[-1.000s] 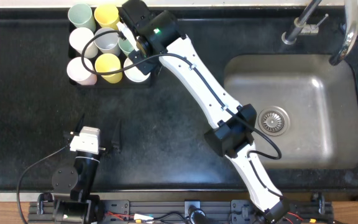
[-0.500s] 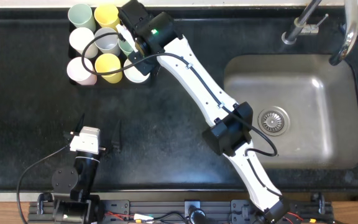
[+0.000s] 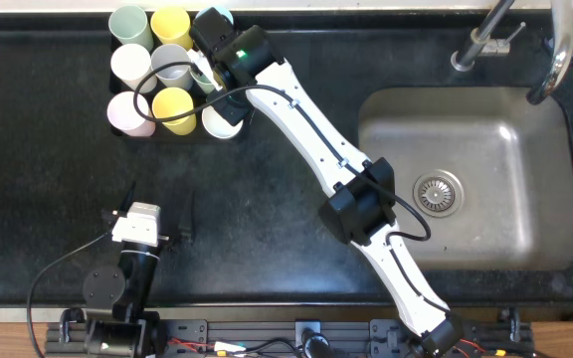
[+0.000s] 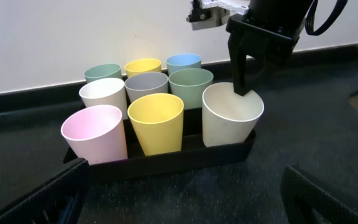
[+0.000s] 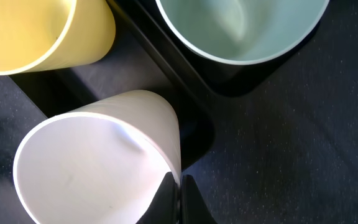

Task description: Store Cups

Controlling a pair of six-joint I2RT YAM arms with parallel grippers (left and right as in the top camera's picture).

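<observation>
A black tray (image 4: 166,163) near the back wall holds several upright cups: pink (image 4: 96,132), yellow (image 4: 158,119), white (image 4: 103,96), grey (image 4: 146,86), green (image 4: 191,83) and others behind. A cream-white cup (image 4: 231,116) leans in the tray's front right corner. My right gripper (image 4: 241,84) is shut on its rim, one finger inside the cup. In the right wrist view the white cup (image 5: 98,168) sits between a yellow cup (image 5: 36,31) and the green cup (image 5: 241,28), with the right gripper (image 5: 180,198) pinching its rim. My left gripper (image 3: 157,201) is held open above the counter, well in front of the tray.
The black counter (image 3: 267,219) runs between the tray and a steel sink (image 3: 466,179) at the right, with a faucet (image 3: 485,40) behind it. The right arm (image 3: 306,129) crosses diagonally over the counter's middle. A wall stands right behind the tray.
The right gripper has moved down with the white cup, which now sits lower at the tray's corner. The left arm has not moved.
</observation>
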